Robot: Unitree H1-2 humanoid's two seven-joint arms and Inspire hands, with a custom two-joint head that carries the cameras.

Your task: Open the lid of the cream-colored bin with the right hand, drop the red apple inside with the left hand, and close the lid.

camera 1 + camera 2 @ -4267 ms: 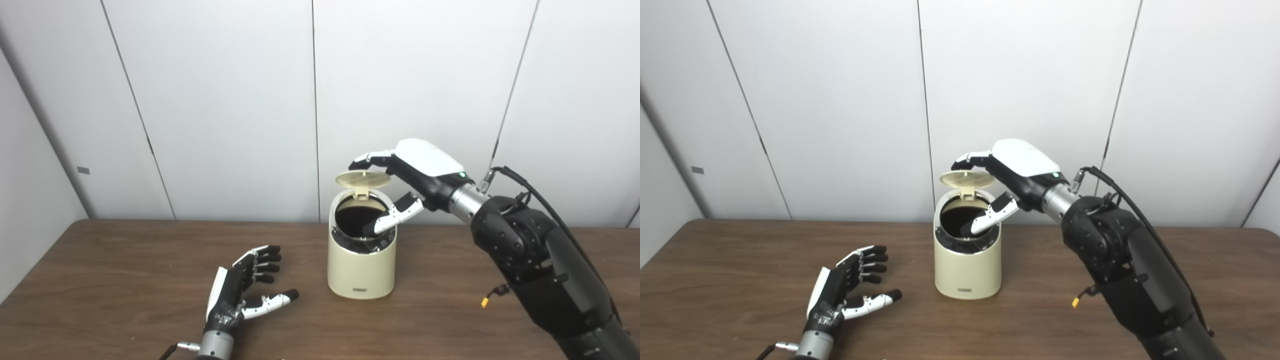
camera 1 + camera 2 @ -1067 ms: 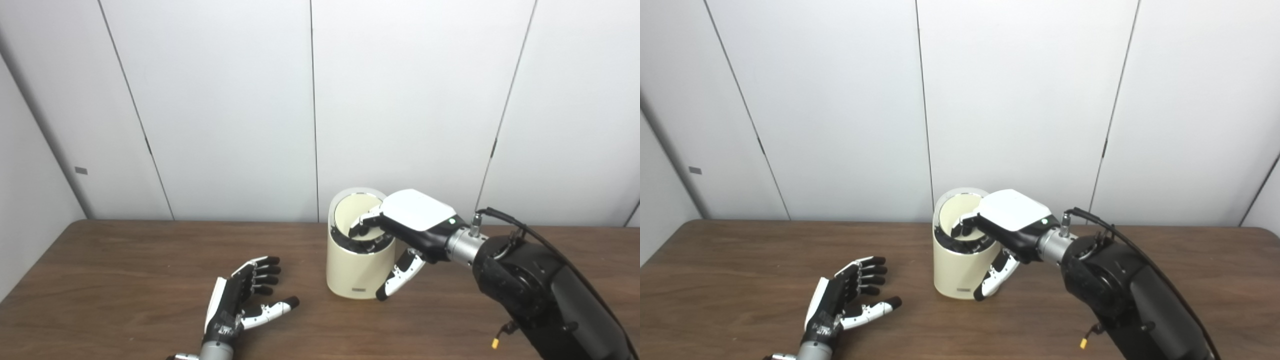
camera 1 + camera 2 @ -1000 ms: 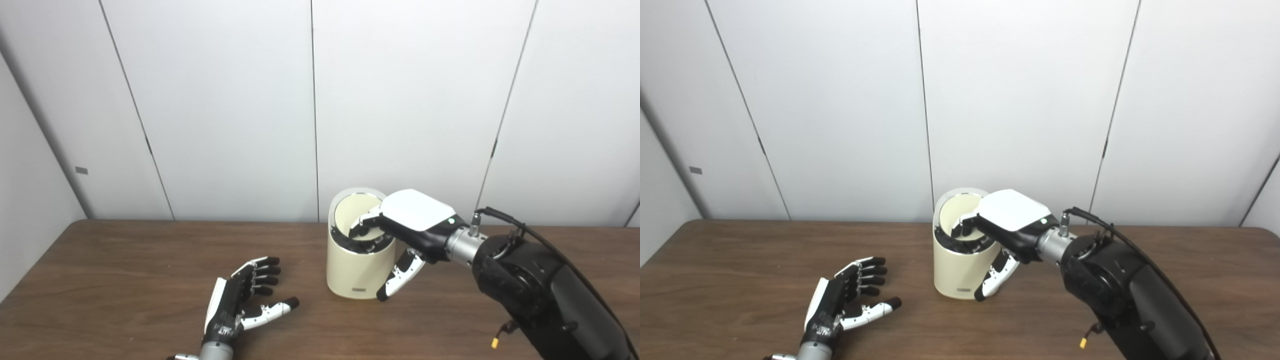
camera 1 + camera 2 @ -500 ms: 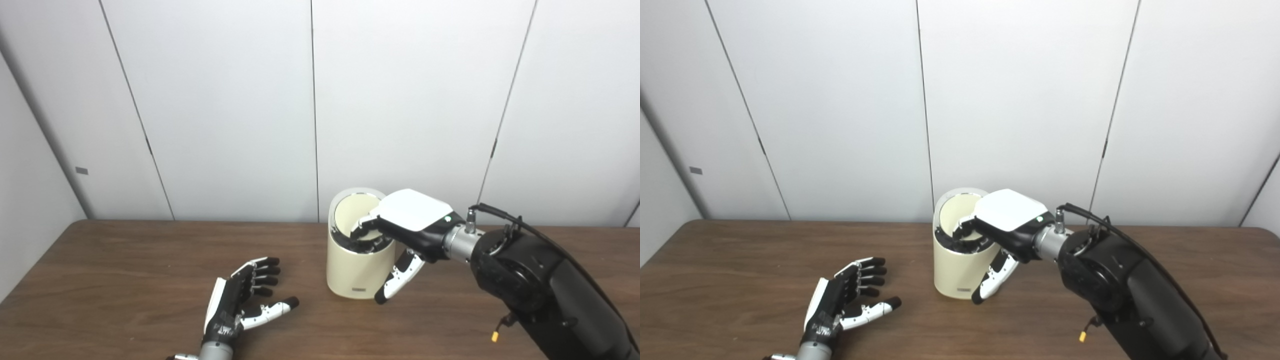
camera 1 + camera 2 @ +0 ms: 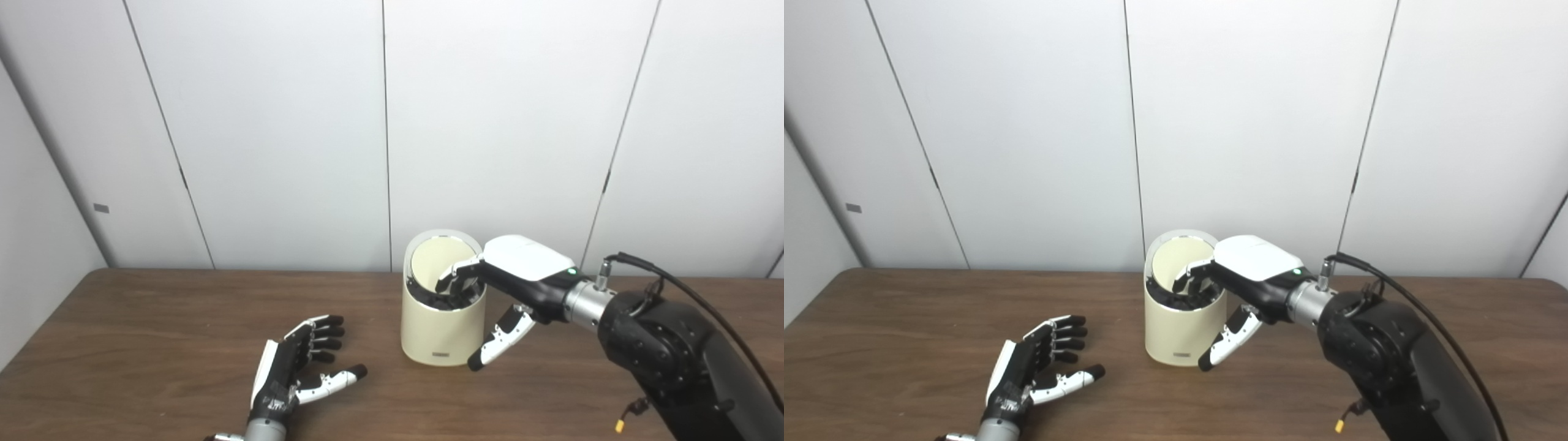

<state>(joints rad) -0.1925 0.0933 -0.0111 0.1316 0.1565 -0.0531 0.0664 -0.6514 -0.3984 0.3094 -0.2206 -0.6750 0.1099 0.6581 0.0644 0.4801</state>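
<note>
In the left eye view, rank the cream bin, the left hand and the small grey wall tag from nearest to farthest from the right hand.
1. Cream bin: directly at the right hand, whose fingers lie over its closed lid.
2. Left hand: open above the table, out to the bin's left.
3. Grey wall tag: on the far-left wall panel.

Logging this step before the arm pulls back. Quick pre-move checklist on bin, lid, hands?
1. Lid down in the bin's mouth: ok, sits flush inside the rim.
2. Cream bin upright on table: ok.
3. Right hand clear of bin: not ok, fingers over the lid, thumb beside the wall.
4. Left hand out of the way: ok, open, held above table.
5. Apple inside: cannot tell, none in view, lid hides the interior.
</note>
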